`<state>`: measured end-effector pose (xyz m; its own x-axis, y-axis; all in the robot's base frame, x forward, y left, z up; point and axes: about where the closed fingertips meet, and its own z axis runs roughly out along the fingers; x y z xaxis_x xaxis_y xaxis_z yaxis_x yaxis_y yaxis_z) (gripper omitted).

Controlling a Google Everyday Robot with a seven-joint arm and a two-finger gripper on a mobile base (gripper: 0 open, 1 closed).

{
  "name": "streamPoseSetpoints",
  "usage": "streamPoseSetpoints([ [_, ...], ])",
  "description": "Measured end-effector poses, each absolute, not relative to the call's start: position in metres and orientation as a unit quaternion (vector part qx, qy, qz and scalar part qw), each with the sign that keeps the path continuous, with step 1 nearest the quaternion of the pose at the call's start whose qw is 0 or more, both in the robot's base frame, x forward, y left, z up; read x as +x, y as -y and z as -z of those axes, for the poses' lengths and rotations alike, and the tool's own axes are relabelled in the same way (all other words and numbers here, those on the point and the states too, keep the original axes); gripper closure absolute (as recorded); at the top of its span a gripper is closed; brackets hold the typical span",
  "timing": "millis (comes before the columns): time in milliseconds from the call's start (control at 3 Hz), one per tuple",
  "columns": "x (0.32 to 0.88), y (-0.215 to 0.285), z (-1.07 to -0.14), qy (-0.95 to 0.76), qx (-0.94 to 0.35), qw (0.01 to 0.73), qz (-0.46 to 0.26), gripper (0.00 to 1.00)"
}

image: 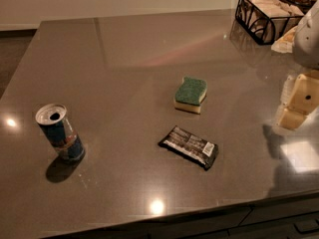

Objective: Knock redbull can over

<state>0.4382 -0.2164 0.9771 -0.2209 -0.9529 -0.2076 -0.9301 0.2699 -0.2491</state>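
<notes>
Blue-silver redbull can (pixel 59 133): upright near left edge of desk (pixel 129 59), not yet knocked.
Cream gripper (pixel 298 106): right edge, well apart from can, approach seemingly unstarted; open, holding nothing.

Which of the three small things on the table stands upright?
The redbull can, far left; the sponge and the candy bar lie flat. The gripper is at the right edge.
</notes>
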Motion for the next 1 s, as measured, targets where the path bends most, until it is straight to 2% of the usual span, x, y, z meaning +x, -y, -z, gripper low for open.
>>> streamPoseSetpoints([
  [667,0.449,0.195,-0.98,-0.773,-0.611,0.173,0.013,0.0],
  [1000,0.463,0.153,-0.984,-0.753,-0.628,0.197,-0.009,0.0],
])
